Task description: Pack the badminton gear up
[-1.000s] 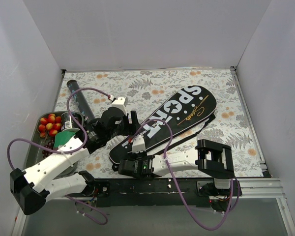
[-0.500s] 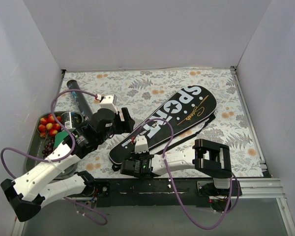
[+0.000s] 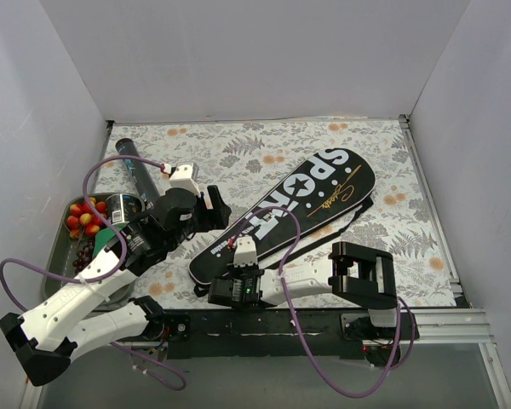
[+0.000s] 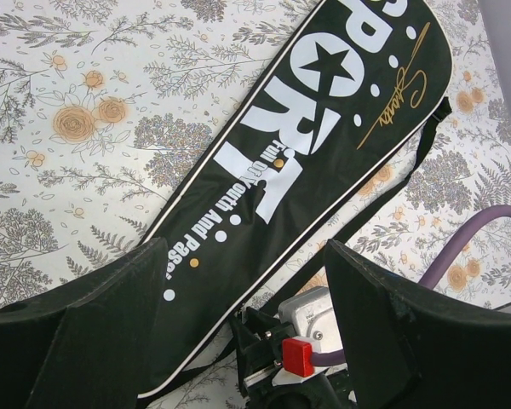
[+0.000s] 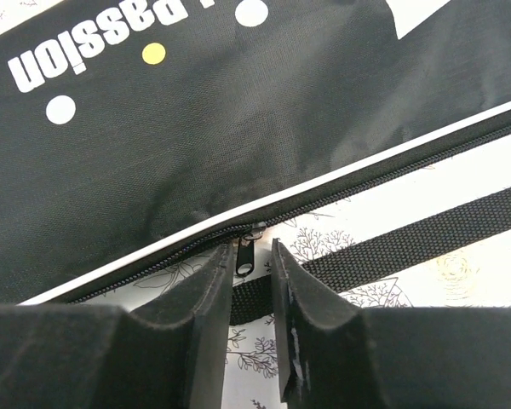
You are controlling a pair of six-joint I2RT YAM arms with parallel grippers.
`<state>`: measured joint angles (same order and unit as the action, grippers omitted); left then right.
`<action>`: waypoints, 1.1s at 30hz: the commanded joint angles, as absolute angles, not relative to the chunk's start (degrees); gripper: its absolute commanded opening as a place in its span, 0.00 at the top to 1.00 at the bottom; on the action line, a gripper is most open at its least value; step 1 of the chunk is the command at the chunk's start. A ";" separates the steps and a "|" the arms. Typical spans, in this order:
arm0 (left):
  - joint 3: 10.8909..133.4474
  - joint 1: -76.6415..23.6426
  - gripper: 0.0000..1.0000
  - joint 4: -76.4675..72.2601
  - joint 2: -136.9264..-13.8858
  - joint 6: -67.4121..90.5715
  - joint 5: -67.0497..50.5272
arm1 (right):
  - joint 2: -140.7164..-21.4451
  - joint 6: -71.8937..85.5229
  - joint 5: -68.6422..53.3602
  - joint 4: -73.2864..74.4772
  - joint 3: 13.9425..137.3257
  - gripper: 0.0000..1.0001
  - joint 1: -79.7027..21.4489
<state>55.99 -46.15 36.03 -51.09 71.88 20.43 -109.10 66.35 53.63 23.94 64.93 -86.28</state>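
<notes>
The long black racket bag (image 3: 289, 209) lettered "SPORT" lies slantwise on the flowered cloth, its narrow end toward the arms. My left gripper (image 3: 216, 207) hovers open high by the bag's middle, and the bag (image 4: 264, 170) shows between its wide-spread fingers (image 4: 111, 324). My right gripper (image 3: 211, 288) sits low at the bag's near edge. Its jaws (image 5: 251, 251) stand narrowly open around the black zip pull (image 5: 245, 256), which rests against the left finger with a gap on the other side. The dark shuttle tube (image 3: 140, 175) lies at the far left.
A grey tray (image 3: 64, 256) at the left edge holds red fruit (image 3: 85, 217) and a can (image 3: 123, 206). The bag's black webbing strap (image 5: 392, 247) trails over the cloth beside the zip. Purple cables loop over both arms. White walls enclose three sides.
My left arm has drawn back to the left, its gripper now high by the bag's middle. The right jaws have narrowed around the zip pull.
</notes>
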 commanded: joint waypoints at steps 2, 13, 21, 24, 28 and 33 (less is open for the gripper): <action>56.95 -46.32 0.25 36.47 -49.92 71.98 21.45 | -110.92 69.26 53.61 26.19 63.11 0.73 -86.31; 56.60 -46.32 0.25 35.16 -52.12 71.54 20.92 | -109.25 71.19 54.14 27.25 59.33 0.97 -86.31; 53.71 -46.32 0.26 29.54 -56.24 68.48 16.80 | -105.91 70.23 54.41 26.99 55.73 0.99 -86.31; 52.12 -46.32 0.26 25.24 -60.28 66.46 11.98 | -102.75 67.42 54.14 24.53 52.22 0.99 -86.31; 51.33 -46.32 0.25 20.14 -66.69 64.25 7.48 | -94.25 62.59 51.86 16.37 42.05 0.99 -86.40; 53.95 -46.41 0.25 13.72 -75.48 60.83 2.38 | -87.64 60.30 49.92 15.29 35.43 0.99 -86.83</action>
<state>51.94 -46.15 20.67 -71.92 64.88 8.21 -90.59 63.66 54.11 14.87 40.45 -86.41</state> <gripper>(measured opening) 0.753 0.024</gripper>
